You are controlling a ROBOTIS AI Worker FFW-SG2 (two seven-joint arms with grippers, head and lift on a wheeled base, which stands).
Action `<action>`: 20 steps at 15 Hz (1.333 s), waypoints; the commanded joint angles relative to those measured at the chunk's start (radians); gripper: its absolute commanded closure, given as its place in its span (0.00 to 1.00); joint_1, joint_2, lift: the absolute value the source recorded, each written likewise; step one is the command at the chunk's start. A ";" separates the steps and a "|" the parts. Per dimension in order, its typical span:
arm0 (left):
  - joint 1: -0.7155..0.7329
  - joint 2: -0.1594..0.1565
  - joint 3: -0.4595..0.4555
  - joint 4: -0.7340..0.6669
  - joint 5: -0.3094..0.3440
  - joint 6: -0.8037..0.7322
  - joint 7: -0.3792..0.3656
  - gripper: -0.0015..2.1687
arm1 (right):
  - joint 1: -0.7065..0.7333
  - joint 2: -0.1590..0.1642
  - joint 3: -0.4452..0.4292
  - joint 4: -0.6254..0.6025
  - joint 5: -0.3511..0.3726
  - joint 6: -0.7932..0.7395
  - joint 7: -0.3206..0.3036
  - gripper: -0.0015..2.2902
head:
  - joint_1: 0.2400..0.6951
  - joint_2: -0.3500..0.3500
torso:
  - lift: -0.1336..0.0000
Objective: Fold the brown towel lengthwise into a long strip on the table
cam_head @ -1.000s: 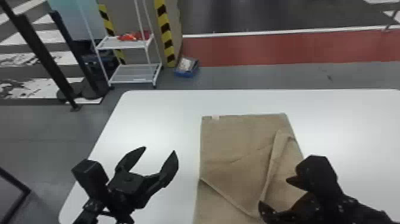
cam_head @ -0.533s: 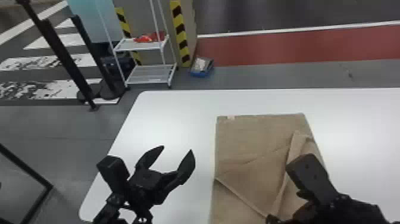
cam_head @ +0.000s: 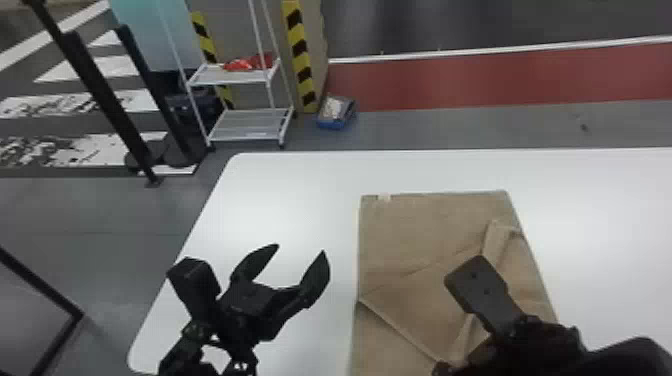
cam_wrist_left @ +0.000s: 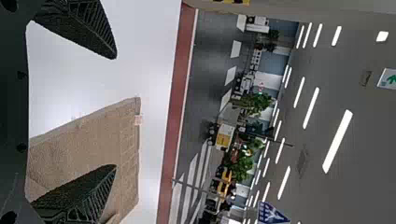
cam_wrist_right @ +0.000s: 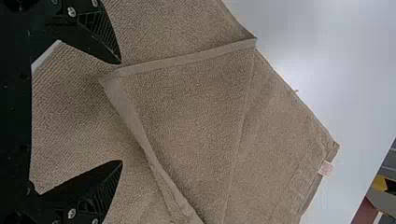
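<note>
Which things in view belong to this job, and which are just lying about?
Job:
brown cloth towel
white round-cornered table
left black two-fingered gripper, open
right black two-fingered gripper, open

Lying about:
white metal shelf rack
red bundle on it
shallow blue box on the floor

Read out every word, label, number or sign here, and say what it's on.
No text can be read.
Small pale tag on the edge of the brown cloth towel: too small to read.
White sign with a green symbol, near the grey ceiling: no readable words.
Blue-and-white sign: no readable words, mounting unclear.
</note>
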 commanded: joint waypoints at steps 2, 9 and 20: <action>-0.006 0.008 -0.001 0.003 0.010 0.003 0.000 0.02 | -0.026 0.015 0.036 0.043 0.002 0.014 0.001 0.06 | 1.00 0.80 | 0.30; -0.008 0.010 -0.002 0.010 0.010 0.006 0.000 0.02 | -0.063 0.027 0.074 0.109 0.070 0.056 0.004 0.16 | 1.00 0.82 | 0.30; -0.011 0.008 -0.007 0.023 0.010 0.003 -0.002 0.02 | -0.050 0.027 0.046 0.080 0.076 0.050 -0.065 0.50 | 1.00 0.77 | 0.30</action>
